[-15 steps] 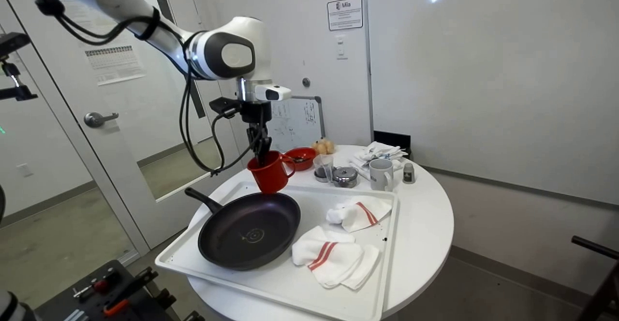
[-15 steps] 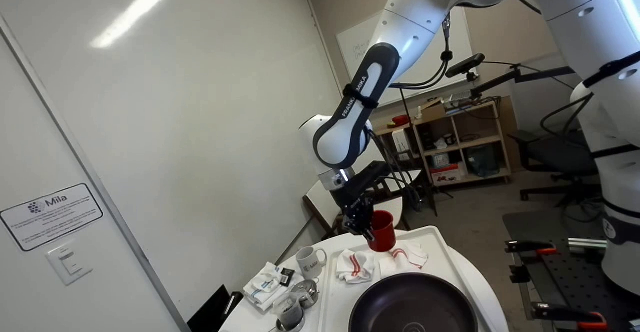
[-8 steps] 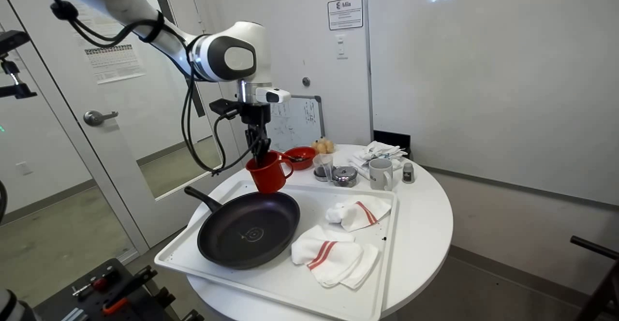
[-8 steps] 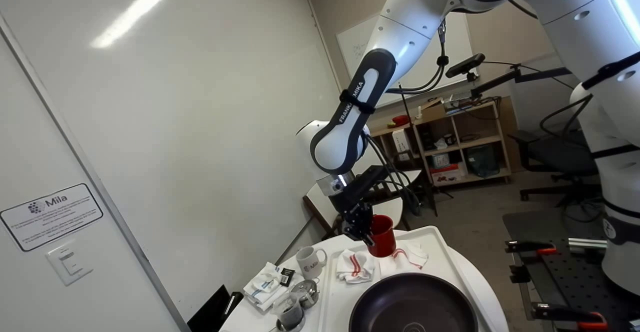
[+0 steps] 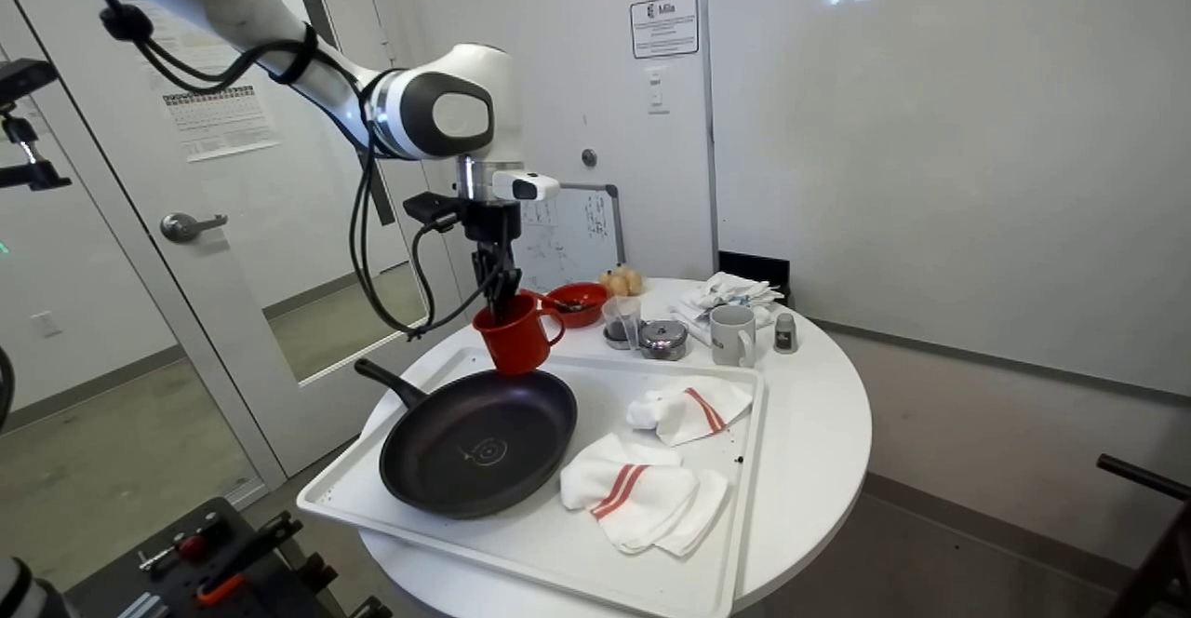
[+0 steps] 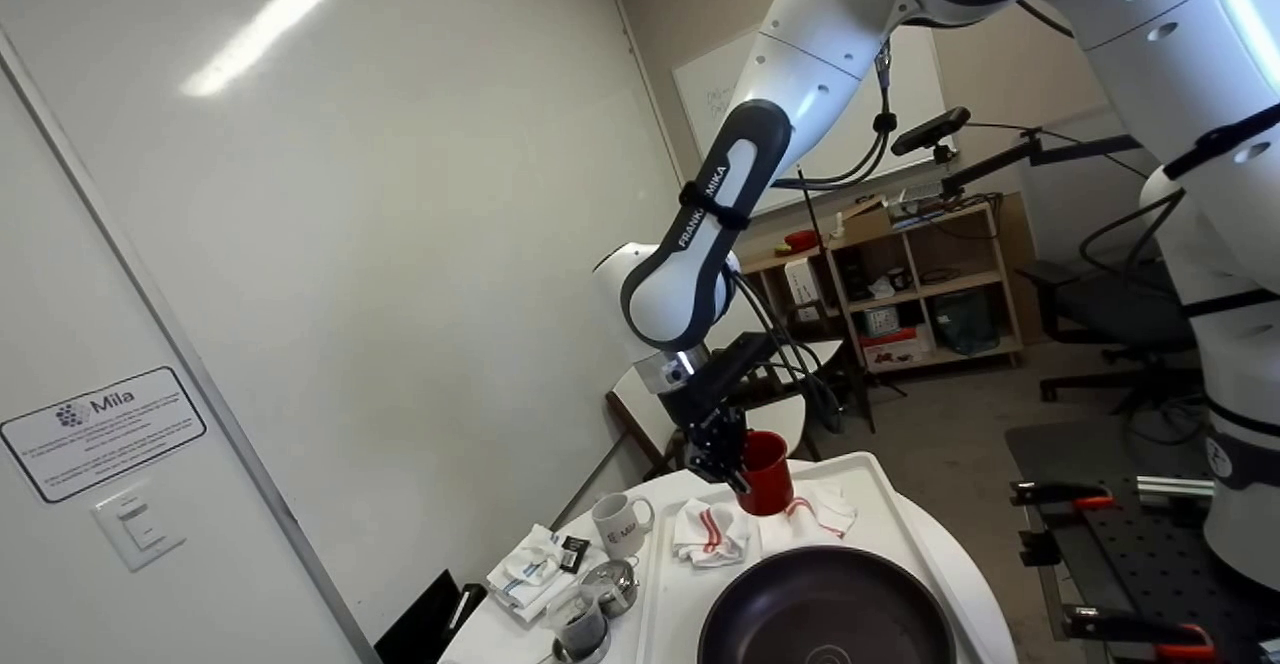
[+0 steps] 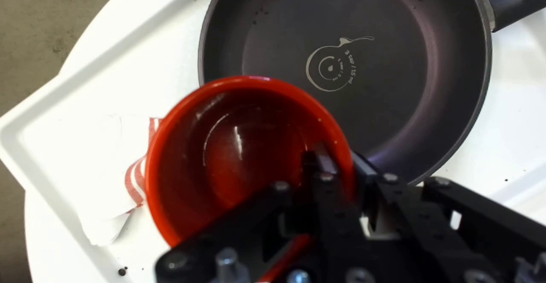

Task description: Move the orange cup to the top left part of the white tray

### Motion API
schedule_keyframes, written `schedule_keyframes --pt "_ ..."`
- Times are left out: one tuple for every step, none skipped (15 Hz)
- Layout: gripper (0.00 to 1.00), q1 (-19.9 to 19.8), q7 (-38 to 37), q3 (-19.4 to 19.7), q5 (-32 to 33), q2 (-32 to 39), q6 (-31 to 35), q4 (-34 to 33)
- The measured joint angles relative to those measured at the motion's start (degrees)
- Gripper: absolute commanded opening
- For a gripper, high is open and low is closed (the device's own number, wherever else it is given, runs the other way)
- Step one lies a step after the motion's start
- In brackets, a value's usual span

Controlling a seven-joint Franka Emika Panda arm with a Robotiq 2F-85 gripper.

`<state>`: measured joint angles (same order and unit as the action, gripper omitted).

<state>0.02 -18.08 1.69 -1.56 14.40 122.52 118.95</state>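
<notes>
The orange cup (image 5: 515, 343) is a red-orange mug with a side handle. It also shows in an exterior view (image 6: 768, 476) and in the wrist view (image 7: 239, 146), where I look into its empty inside. My gripper (image 5: 503, 306) is shut on the cup's rim. In the wrist view the gripper (image 7: 343, 166) has one finger inside the wall and one outside. The cup hangs slightly tilted by the rim of the black pan (image 5: 479, 450), over the white tray (image 5: 544, 536); its height above the tray is hard to tell. The tray also shows in the wrist view (image 7: 140, 78).
Two white cloths with red stripes (image 5: 642, 497) (image 5: 693, 411) lie on the tray. Behind the tray stand a red bowl (image 5: 588, 318), a clear cup (image 5: 625, 320), a metal tin (image 5: 664, 342), a grey mug (image 5: 732, 334) and a small shaker (image 5: 786, 334). The pan handle (image 5: 391, 383) points outward.
Over the second my gripper has come down a little with the cup, with a very slight sideways shift. In the last half second it has hardly moved. The other things have stayed put.
</notes>
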Motion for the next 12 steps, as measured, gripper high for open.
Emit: schedule_keyframes --pt "0.07 0.05 0.05 -0.04 0.01 0.34 0.01 -0.27" --pt "0.07 0.16 0.07 -0.13 0.03 0.81 0.01 -0.77" --pt "0.07 0.37 0.08 -0.31 0.12 1.40 0.01 -1.51" --pt "0.07 0.67 0.09 -0.53 0.17 2.06 0.00 -2.55" --pt "0.07 1.12 0.09 -0.76 0.32 2.79 -0.02 -3.75" --pt "0.07 1.71 0.08 -0.97 0.47 3.56 -0.09 -5.19" --pt "0.07 2.37 0.08 -1.14 0.58 4.43 -0.17 -6.79" --pt "0.07 2.99 0.08 -1.35 0.67 5.29 -0.25 -8.38" --pt "0.07 3.60 0.08 -1.56 0.78 6.27 -0.39 -10.10" --pt "0.07 4.17 0.08 -1.77 0.90 7.36 -0.63 -11.91" --pt "0.07 4.73 0.09 -1.98 0.98 8.53 -1.03 -13.79" --pt "0.07 5.29 0.09 -2.16 1.08 9.77 -1.51 -15.70"
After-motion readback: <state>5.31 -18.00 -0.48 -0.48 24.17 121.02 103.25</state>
